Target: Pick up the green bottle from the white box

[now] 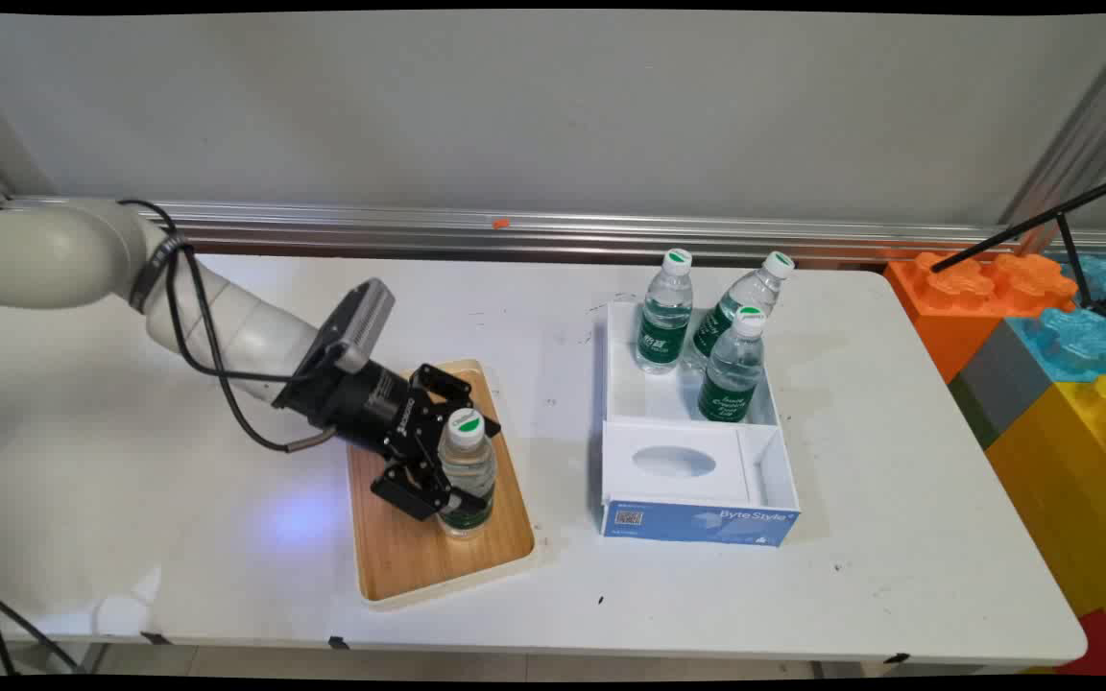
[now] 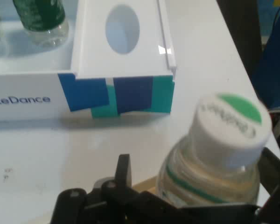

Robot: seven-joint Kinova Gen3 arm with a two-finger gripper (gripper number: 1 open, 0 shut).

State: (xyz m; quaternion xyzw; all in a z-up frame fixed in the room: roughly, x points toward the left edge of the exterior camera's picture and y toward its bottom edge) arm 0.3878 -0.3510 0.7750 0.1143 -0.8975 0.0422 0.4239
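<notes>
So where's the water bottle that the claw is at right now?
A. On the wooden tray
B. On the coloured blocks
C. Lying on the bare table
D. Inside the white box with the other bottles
A: the bottle stands upright on the wooden tray with the claw around it, apart from the white box holding three other bottles.

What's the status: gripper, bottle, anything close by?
Gripper open around water bottle, bottle upright on wooden tray. White box to the right holds three more bottles, apart from the tray. Nothing else beside the gripper.
</notes>
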